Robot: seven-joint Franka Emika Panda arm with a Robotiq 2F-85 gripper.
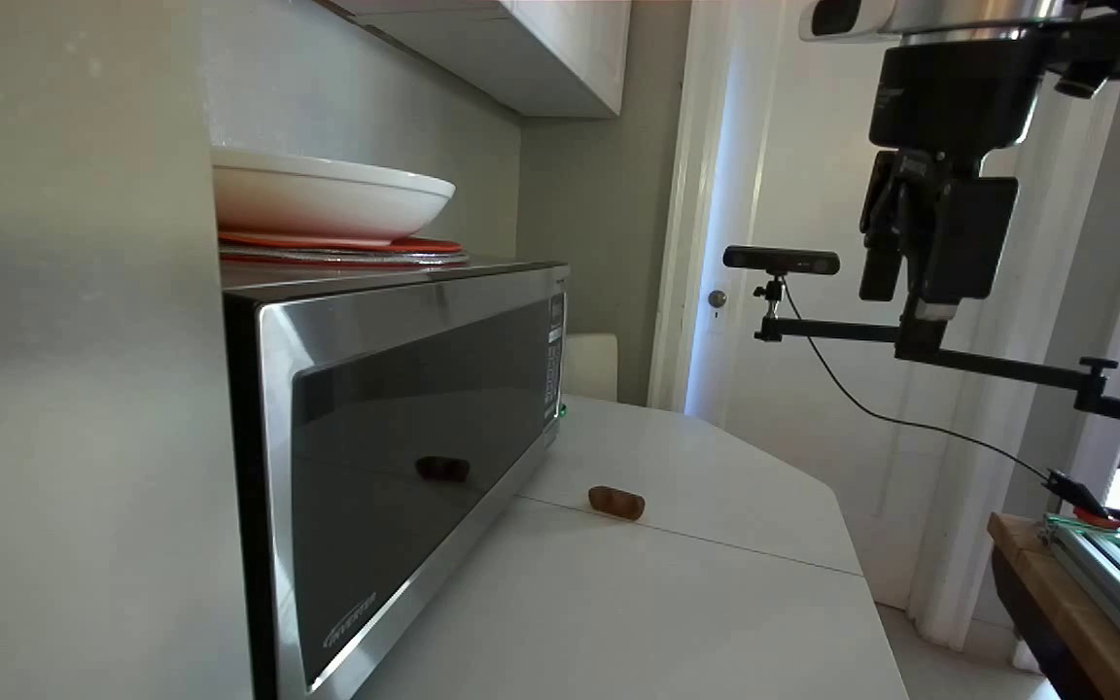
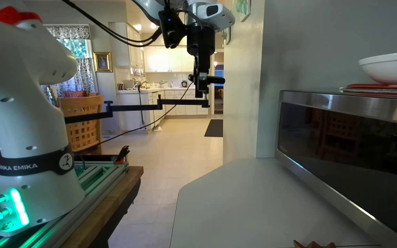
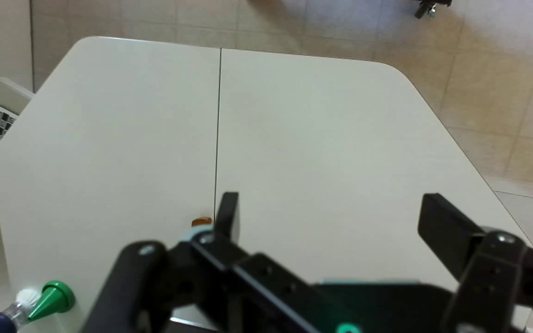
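My gripper (image 3: 328, 196) stands open in the wrist view, its two dark fingers wide apart with nothing between them. In both exterior views the gripper (image 1: 910, 292) hangs pointing down, well above the height of the white table (image 1: 716, 612). A small brown object (image 1: 616, 503) lies on the tabletop by the seam, in front of the microwave (image 1: 414, 428). Just beyond the left finger (image 3: 227, 212) in the wrist view, that brown object (image 3: 201, 221) is partly hidden. Only its pointed top edge (image 2: 314, 245) shows at the bottom of an exterior view.
A white bowl (image 1: 327, 194) rests on red-edged flat pieces atop the microwave. A green cone (image 3: 53, 299) and a dark-capped bottle (image 3: 5, 319) are at the table's corner. A black jointed stand (image 1: 997, 367) carries a camera (image 1: 780, 260). White cabinets (image 1: 560, 49) hang above.
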